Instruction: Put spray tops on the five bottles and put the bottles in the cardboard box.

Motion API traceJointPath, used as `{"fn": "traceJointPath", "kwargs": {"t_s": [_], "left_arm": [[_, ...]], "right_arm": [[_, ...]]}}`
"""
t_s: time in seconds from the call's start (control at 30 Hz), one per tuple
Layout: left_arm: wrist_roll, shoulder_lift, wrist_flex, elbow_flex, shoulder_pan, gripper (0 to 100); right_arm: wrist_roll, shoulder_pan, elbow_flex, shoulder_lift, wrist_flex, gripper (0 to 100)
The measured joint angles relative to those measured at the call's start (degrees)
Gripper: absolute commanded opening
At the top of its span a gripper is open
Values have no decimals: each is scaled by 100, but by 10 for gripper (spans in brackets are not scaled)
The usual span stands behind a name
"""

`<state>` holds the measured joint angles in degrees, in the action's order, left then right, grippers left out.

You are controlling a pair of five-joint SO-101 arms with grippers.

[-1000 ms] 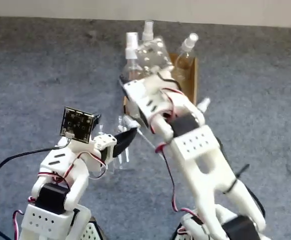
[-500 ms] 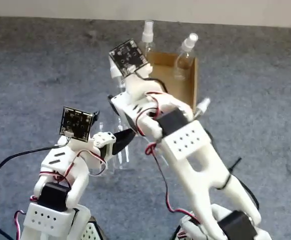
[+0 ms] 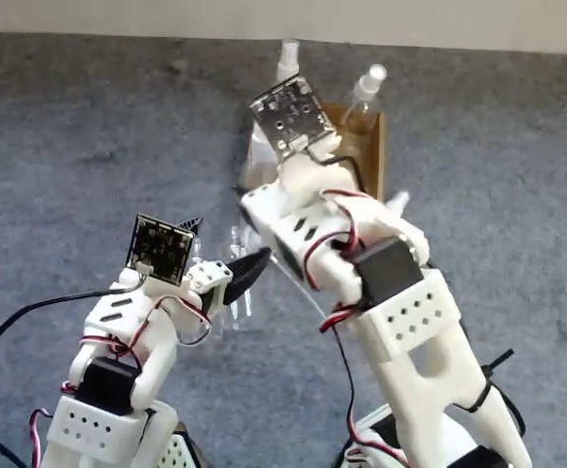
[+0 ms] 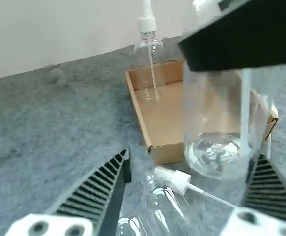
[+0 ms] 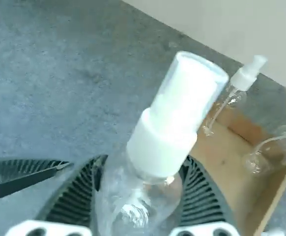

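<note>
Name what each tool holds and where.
Right tool grips a clear bottle by its shoulder, just below the spray top. Left tool is open, holding nothing.

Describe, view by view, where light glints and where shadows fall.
Right wrist view: small glints on the glass of the bottle held in the right pincer. Left wrist view: bright glints ring that bottle's base. High view: even light, only faint shadow on the carpet under the arms.
</note>
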<state>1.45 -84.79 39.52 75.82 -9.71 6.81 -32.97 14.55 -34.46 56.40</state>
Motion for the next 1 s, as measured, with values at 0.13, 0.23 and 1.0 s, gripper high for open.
{"fn": "traceJointPath", "kwargs": {"t_s": [0.13,0.23,1.0], "left_arm": [[-9,0,0,0,246,251],[202,0,0,0,774,192],[448,0,-545,352,1503,74]], "right_arm": [[0,589,0,220,-818,3],[0,844,0,738,-1574,3],[0,1090,0,4422,-4985,3]]}}
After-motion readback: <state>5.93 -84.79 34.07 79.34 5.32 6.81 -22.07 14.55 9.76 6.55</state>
